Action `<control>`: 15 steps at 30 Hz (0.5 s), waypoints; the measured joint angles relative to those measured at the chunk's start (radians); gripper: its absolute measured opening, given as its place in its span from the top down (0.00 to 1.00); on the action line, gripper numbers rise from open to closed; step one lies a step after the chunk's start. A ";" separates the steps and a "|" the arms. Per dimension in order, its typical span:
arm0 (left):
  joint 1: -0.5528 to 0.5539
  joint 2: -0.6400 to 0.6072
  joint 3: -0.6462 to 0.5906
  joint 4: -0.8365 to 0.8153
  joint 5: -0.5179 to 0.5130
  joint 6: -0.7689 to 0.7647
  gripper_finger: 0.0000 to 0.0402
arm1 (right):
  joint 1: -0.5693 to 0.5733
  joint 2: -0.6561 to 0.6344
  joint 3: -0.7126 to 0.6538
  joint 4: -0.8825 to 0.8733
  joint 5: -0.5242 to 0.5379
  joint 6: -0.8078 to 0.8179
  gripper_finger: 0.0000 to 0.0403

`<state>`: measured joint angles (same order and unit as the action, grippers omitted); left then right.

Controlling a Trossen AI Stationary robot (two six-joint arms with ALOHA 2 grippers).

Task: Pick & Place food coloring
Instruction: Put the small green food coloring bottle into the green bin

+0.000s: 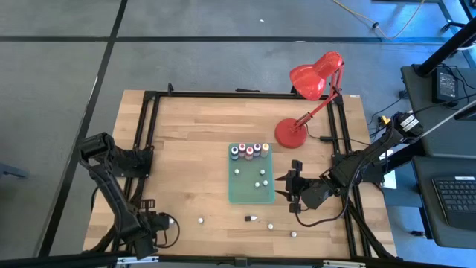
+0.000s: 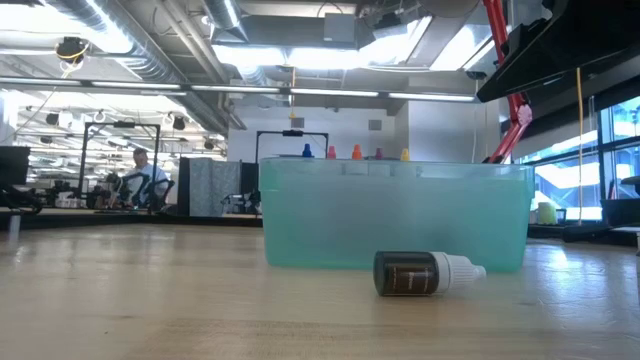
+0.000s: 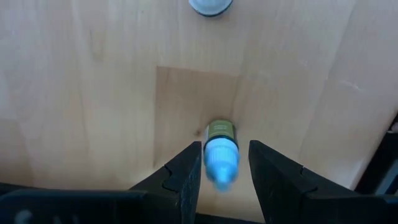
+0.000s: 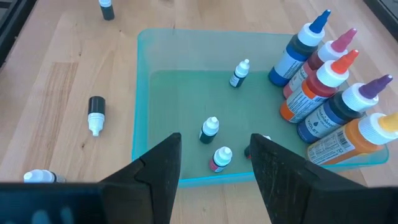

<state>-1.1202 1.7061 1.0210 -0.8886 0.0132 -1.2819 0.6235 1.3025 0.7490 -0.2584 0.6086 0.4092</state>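
The low view is taking in the front wall of the teal tray (image 2: 395, 215) and one dark small bottle (image 2: 425, 272) lying on its side on the table (image 2: 150, 300) in front of it; only the left arm is falling outside that view, and the coloured tips showing over the tray's rim are too small to sort. From above, the left gripper (image 1: 165, 221) is sitting low at the table's near left corner, its fingers too small to read there. The left arm is folding back along the table's left edge, wrist turned down toward the wood. In its wrist view the two dark fingers (image 3: 186, 177) are standing partly open on either side of a small bottle with a pale blue cap (image 3: 220, 152); whether the pads are pressing it cannot be told. A whitish round piece (image 3: 210, 5) is getting cut off at that picture's edge. The right arm is reaching in from the table's right side, and the right gripper (image 1: 285, 186) is hovering just beside the tray's right edge, jaws spread and empty. Inside the tray, taller bottles (image 4: 326, 93) are standing in a row along one end, and four tiny bottles (image 4: 210, 129) are standing apart on its floor. More tiny bottles and caps are lying scattered on the wood near the table's front edge (image 1: 253, 219).
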 joint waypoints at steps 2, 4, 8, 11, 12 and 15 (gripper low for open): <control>0.001 0.000 0.000 -0.001 0.004 -0.004 0.68 | 0.000 0.000 0.000 0.000 0.000 0.000 0.52; 0.001 0.000 0.000 -0.001 0.010 -0.006 0.68 | 0.000 0.000 0.000 0.000 0.000 0.000 0.52; 0.001 0.000 0.000 -0.001 0.012 -0.006 0.73 | 0.000 0.000 0.000 0.000 0.000 0.000 0.52; 0.001 0.000 0.000 -0.001 0.012 -0.006 0.81 | 0.000 0.000 0.000 0.000 0.000 0.000 0.52; 0.001 -0.001 0.000 -0.001 0.012 -0.006 0.83 | 0.000 0.000 0.000 0.000 0.000 0.000 0.52; 0.003 -0.002 0.000 -0.001 0.012 -0.018 0.85 | 0.000 0.000 0.000 0.000 0.000 -0.001 0.52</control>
<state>-1.1174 1.7046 1.0214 -0.8894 0.0250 -1.2999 0.6236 1.3025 0.7490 -0.2584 0.6086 0.4086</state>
